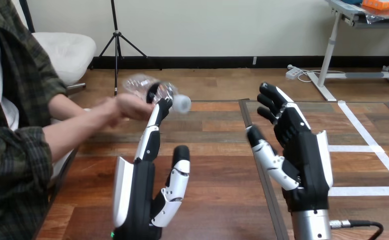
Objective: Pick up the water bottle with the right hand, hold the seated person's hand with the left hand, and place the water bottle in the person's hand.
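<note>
- The water bottle [150, 86] lies on its side in the person's hand [127, 106], above the table [217, 200] at the view's left, with its cap end pointing right. It looks handed over, so the main risk now is that it gets knocked loose.
- The left hand [135, 195] is open, and its straight fingers [155, 125] reach up to the bottle and the person's hand. I cannot tell whether they touch the bottle, the hand or both. Nothing is curled round the person's hand, so it gets little support from the robot.
- If those stiff fingers push forward or swing sideways, they could lever the bottle out of the person's grip or jab the knuckles.
- The right hand [302, 150] stands well apart at the right, open and empty with relaxed fingers. From there it could not catch a falling bottle.
- A dropped bottle would likely roll across the table and off its edge.
</note>
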